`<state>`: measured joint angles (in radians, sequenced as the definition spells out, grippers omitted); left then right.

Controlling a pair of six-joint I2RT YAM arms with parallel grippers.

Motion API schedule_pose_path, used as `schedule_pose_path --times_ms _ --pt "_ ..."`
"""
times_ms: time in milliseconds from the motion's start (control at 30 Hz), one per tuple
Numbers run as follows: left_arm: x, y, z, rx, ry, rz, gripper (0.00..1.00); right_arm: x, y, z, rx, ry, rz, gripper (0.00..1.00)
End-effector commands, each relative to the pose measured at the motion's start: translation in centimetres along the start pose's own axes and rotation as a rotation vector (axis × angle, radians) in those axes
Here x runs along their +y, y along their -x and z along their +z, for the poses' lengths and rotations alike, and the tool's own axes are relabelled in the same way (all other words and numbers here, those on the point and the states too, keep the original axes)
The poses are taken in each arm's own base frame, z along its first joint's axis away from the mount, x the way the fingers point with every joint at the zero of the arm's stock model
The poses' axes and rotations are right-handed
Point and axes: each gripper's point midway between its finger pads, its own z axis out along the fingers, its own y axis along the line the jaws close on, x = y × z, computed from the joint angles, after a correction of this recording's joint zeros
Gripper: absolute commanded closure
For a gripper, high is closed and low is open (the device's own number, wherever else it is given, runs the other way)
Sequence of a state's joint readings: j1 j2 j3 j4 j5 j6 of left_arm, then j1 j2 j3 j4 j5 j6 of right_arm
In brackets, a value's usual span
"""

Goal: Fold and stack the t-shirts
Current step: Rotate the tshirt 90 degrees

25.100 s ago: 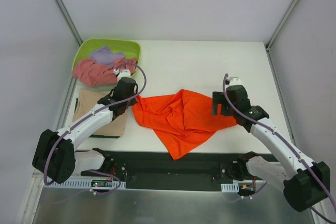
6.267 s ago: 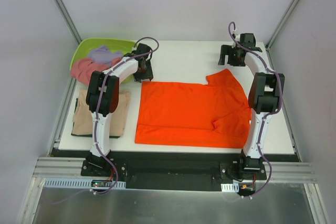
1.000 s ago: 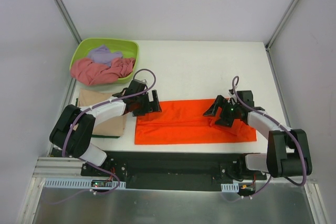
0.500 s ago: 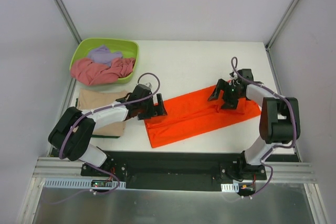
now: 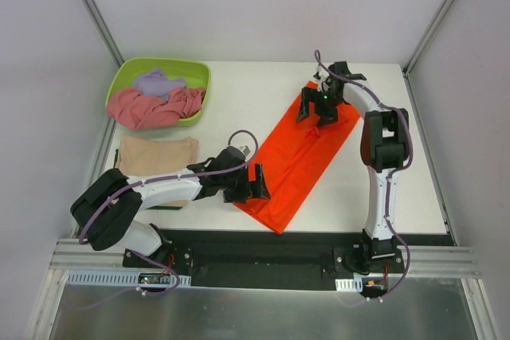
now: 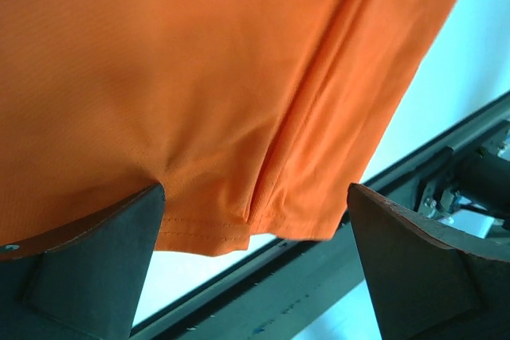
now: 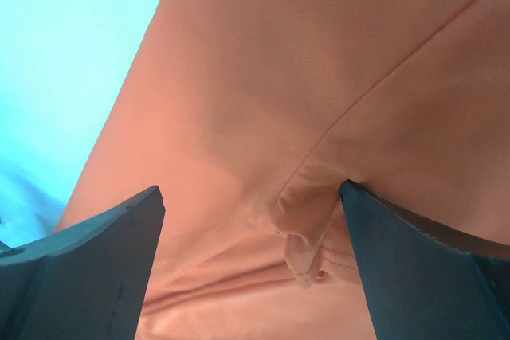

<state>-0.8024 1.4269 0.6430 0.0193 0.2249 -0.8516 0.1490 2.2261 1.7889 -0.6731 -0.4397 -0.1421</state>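
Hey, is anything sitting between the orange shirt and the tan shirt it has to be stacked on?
No loose thing does: bare table separates the orange shirt and the tan shirt. Only the left arm crosses that gap, lying over the tan shirt's near edge.

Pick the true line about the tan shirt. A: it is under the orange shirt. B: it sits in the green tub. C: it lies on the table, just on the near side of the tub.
C: the tan shirt lies flat on the table just this side of the green tub, apart from the orange shirt.
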Motion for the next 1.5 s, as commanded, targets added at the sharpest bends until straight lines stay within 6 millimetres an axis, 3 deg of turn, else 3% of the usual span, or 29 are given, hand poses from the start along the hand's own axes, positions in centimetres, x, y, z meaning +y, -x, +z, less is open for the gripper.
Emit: schedule_pose_path --times_ms 0,200,333,500,633,800,933,1033,1133,1233,1267,1367,1467 --pt "0.2 -2.9 1.2 0.061 0.078 -0.048 0.01 2.7 0.2 2.7 0.087 0.025 -0.038 0.04" --pt "-2.2 -3.4 2.2 0.041 0.067 -0.058 0.01 6.0 4.0 7.8 0.006 0.141 0.006 0.04" --pt "-4.1 -2.7 3.3 0.045 0.007 -0.035 0.01 8.1 6.9 9.4 -0.092 0.198 0.043 0.04" --pt "-6.7 -2.8 5.1 0.088 -0.054 0.025 0.01 9.7 8.6 10.2 -0.156 0.267 0.026 0.04" --pt "-6.7 -2.7 5.3 0.084 -0.052 0.028 0.01 9.3 8.8 9.8 -0.185 0.215 0.008 0.04" --pt "-6.1 -2.2 4.0 0.030 -0.048 0.072 0.01 8.7 10.4 6.5 -0.250 0.152 -0.043 0.04" --pt "-6.7 -2.1 2.8 0.024 -0.074 0.119 0.01 10.1 12.0 1.6 -0.303 0.166 -0.082 0.04" --pt "-7.0 -2.2 1.6 0.022 -0.099 0.162 0.01 11.9 12.8 -3.2 -0.370 0.183 -0.137 0.04" --pt "-8.2 -2.3 0.0 0.024 -0.169 0.243 0.01 13.7 12.5 -7.7 -0.413 0.209 -0.240 0.04" --pt "-9.4 -2.6 -1.4 0.056 -0.214 0.345 0.01 14.1 11.0 -11.2 -0.406 0.191 -0.266 0.04" --pt "-8.9 -2.7 -1.8 0.056 -0.195 0.361 0.01 14.0 10.4 -12.7 -0.415 0.173 -0.274 0.04" --pt "-7.2 -1.2 -3.2 -0.043 -0.119 0.366 0.01 12.2 6.3 -14.9 -0.403 0.077 -0.326 0.04" --pt "-4.9 0.0 -4.9 -0.145 -0.053 0.337 0.01 9.0 1.1 -16.3 -0.440 -0.061 -0.298 0.04"
